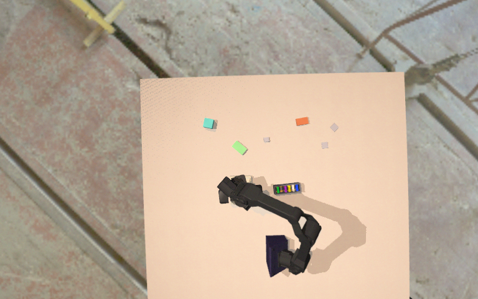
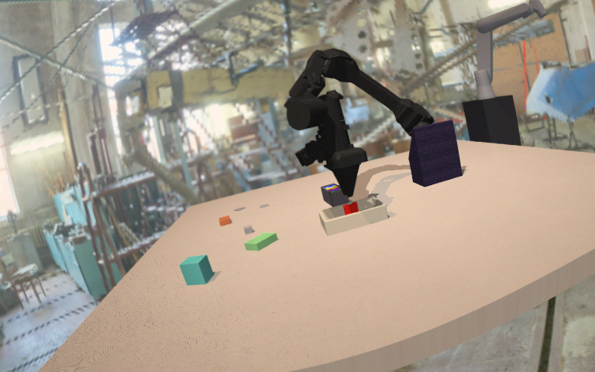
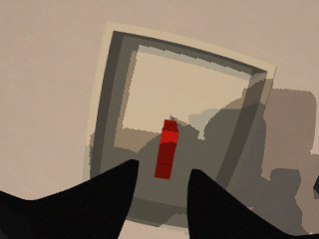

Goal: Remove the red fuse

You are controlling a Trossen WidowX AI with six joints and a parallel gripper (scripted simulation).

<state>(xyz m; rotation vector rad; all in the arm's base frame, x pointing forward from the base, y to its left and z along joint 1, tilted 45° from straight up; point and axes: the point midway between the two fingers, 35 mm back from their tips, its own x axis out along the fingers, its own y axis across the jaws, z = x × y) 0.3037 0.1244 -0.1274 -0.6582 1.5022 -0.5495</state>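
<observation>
The tray (image 2: 353, 220) serves as landmark. Well left of it on the table (image 2: 394, 280) lie a teal cube (image 2: 196, 270) and a green block (image 2: 260, 241). Inside the tray stands the red fuse (image 3: 166, 149), clear of both fingers. Directly above, the gripper (image 3: 162, 182) hangs partly open, holding nothing. Just behind the tray sits the fuse block (image 2: 333, 194).

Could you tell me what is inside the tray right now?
The red fuse is inside the tray, below the open gripper. In the wrist view the fingers hide only parts of the tray's near edge.
</observation>
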